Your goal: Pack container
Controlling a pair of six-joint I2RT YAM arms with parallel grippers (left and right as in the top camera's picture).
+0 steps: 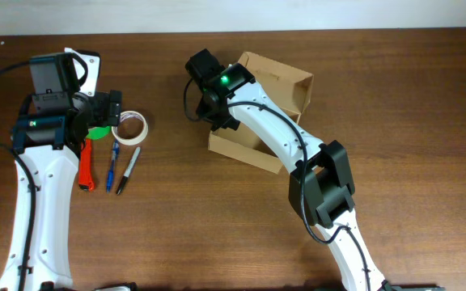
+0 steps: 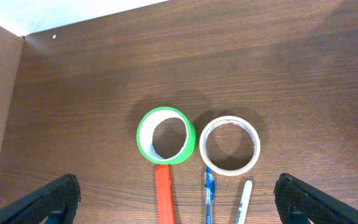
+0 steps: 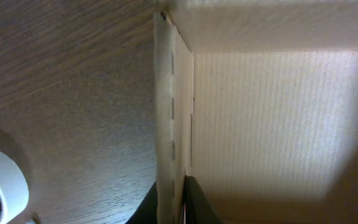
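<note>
A dark brown wooden table fills every view. The left arm runs up the table's left side and bends at the wrist, so the left gripper hangs facing down with its fingers spread as wide as they go, holding nothing. Directly below it, between the fingers, a green tape roll and a white tape roll lie flat side by side. Nearer the wrist lie an orange cutter, a blue pen and a marker. The right arm folds at its elbow and stretches its forearm across the open cardboard box. The right gripper is closed to a narrow gap, pinching the box's side wall. The box's inside lies to one side of the fingers and bare table to the other.
</note>
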